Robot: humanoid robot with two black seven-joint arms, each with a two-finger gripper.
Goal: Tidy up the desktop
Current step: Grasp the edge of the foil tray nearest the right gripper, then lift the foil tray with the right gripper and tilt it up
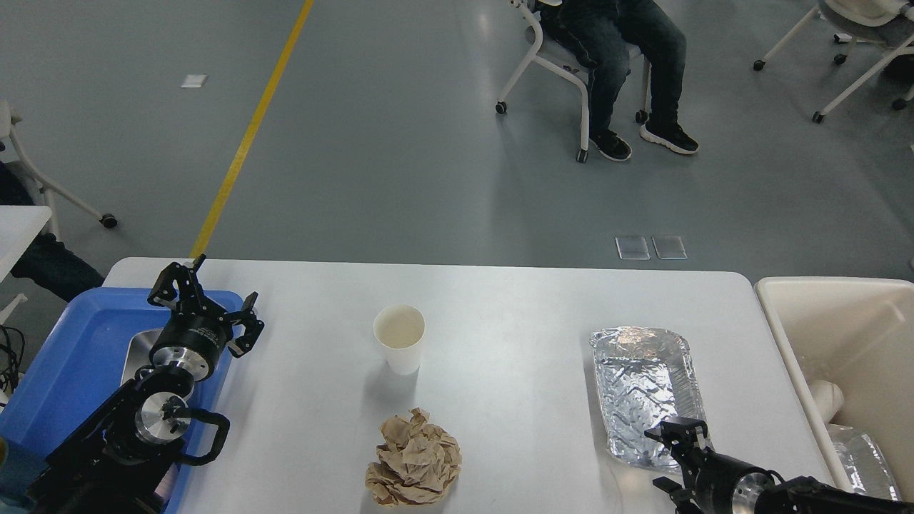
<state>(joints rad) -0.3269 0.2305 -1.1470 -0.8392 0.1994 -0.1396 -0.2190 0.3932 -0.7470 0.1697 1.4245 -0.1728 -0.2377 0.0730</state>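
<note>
Desktop point(514, 335) holds empty paper cup point(399, 338), foil tray point(646, 395).

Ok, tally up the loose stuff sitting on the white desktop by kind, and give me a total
Paper cup: 1
Crumpled brown paper: 1
Foil tray: 1
Total: 3 on the desktop

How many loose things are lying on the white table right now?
3. A paper cup stands upright near the middle, a crumpled brown paper lies in front of it, and a foil tray sits to the right. The desktop seems otherwise bare; the arms may hide something.
</note>
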